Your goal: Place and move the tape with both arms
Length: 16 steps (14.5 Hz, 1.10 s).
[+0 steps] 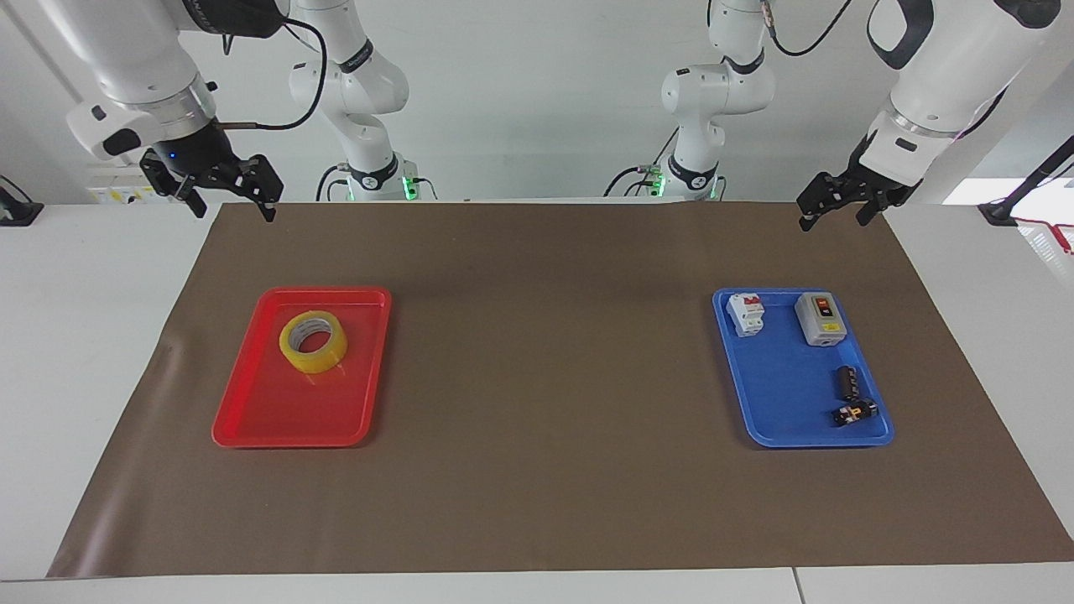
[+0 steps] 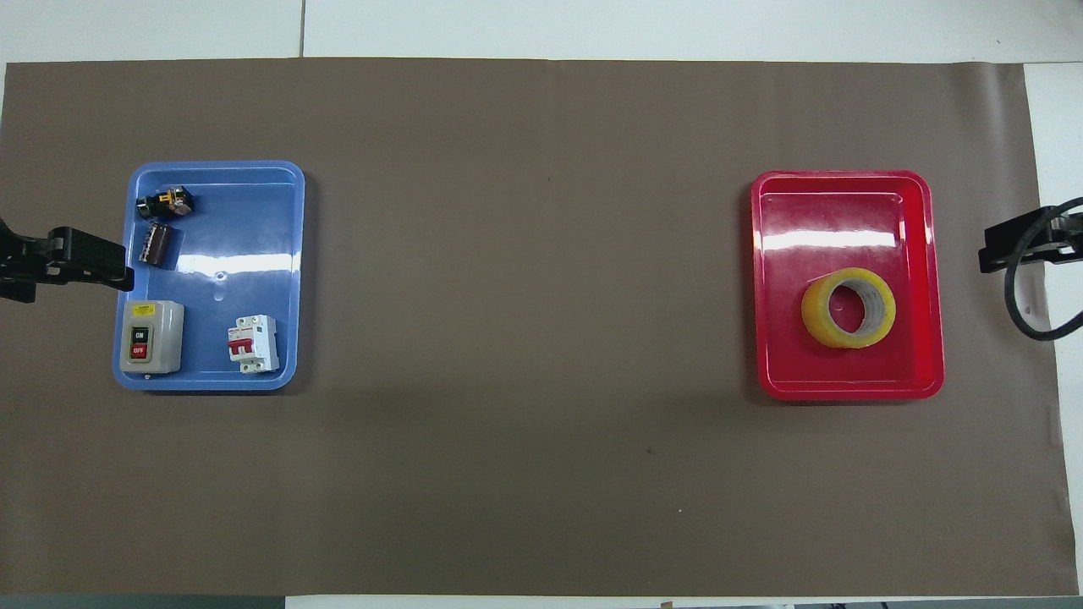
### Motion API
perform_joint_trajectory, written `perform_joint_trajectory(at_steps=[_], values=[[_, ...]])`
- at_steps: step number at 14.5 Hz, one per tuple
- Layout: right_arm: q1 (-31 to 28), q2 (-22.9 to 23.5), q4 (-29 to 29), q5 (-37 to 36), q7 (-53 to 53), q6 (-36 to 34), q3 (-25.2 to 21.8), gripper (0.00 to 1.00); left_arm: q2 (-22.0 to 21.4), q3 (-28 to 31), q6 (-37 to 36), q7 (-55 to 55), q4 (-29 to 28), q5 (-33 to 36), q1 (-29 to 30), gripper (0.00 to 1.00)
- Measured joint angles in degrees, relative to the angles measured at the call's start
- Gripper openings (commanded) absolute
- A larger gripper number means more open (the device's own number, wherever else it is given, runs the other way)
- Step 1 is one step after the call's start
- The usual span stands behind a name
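Yellow tape (image 1: 313,342) lies flat in red tray (image 1: 252,419); right gripper (image 1: 226,200), spread wide and empty, should descend straddling its rim; left gripper (image 1: 831,211), likewise spread and empty, waits.

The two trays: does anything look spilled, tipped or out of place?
Nothing stands out. The tape lies flat in the red tray, and the switch parts sit inside the blue tray. Both trays lie flat on the brown mat.
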Motion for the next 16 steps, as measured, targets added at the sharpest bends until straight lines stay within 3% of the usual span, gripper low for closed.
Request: perform_joint_trajectory(at_steps=[16], values=[[-0.03, 0.01, 0.0, 1.06, 0.0, 0.0, -0.01, 1.0, 0.0, 0.0, 0.0, 0.0, 0.0, 0.0, 0.0, 1.0]])
